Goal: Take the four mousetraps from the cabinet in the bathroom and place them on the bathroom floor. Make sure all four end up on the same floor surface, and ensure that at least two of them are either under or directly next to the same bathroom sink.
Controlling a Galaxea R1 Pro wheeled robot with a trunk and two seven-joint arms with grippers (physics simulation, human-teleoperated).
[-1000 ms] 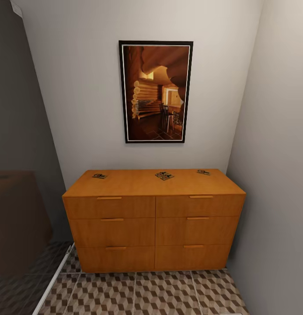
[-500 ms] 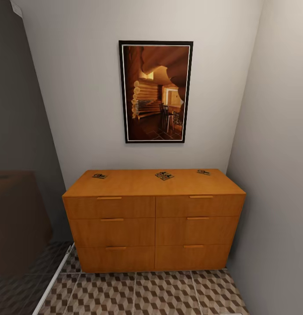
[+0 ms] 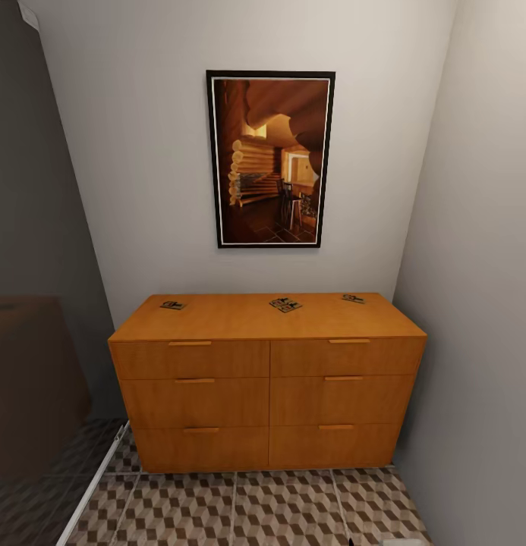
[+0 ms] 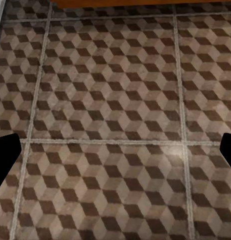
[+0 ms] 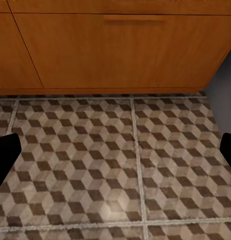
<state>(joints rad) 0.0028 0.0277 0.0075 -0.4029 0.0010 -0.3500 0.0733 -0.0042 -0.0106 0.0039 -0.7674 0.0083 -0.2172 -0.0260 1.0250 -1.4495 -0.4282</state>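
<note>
Grippers first: our left gripper (image 4: 115,150) and right gripper (image 5: 115,152) both hang wide open over the bathroom floor (image 3: 240,508), holding nothing. We see the mousetraps (image 3: 285,305) lying on the flat top of the cabinet (image 3: 266,383), one near the left end, what looks like two touching in the middle, one near the right end. We think no trap is on the floor yet, so all the work is left.

Cabinet (image 3: 267,379): standing on the bathroom floor (image 3: 240,508), backing against the wall.
Mousetraps: lying on the cabinet top, near its rear edge — one at left (image 3: 172,305), a touching pair at centre (image 3: 285,305), one at right (image 3: 353,299).
Picture (image 3: 270,159): hanging above the cabinet.
</note>
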